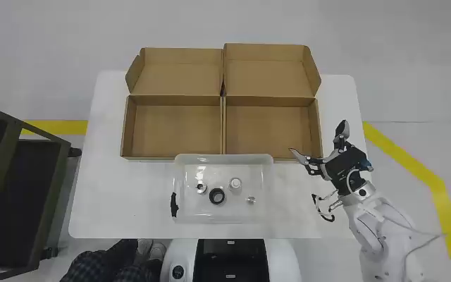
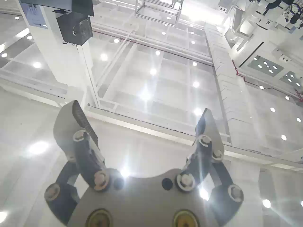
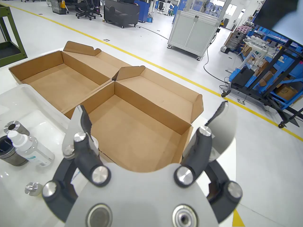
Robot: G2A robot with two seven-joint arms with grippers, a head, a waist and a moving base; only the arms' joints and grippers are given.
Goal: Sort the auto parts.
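The workshop floor is pale grey with yellow tape lines, and it runs all round the white surface [image 1: 113, 141]. Toward 12 o'clock on that surface stand two open brown cardboard boxes, side by side and touching, with their lids folded back: the left box [image 1: 173, 130] and the right box [image 1: 268, 130]. At 6 o'clock, just beside the boxes' near walls, lies a clear plastic tray [image 1: 222, 156]. Inside it, each apart from the others, are a short steel cylinder [image 1: 202, 187], a black ring-shaped bearing [image 1: 218, 197], a small white-capped clear bottle [image 1: 235, 184] and a small metal fitting [image 1: 249, 200].

The right arm rises from about 5 o'clock at the surface's edge. Its wrist is bent so that the right end effector [image 1: 318, 139] points toward 11 o'clock, by the right box's near right corner. Its jaws stand wide apart with nothing between them. From there the tray and its parts lie at about 8 o'clock, near but not touching, and the small metal fitting is the closest of the four.

The left end effector [image 2: 140, 107] is turned upward toward the ceiling lights. Its jaws are likewise spread wide and hold nothing.
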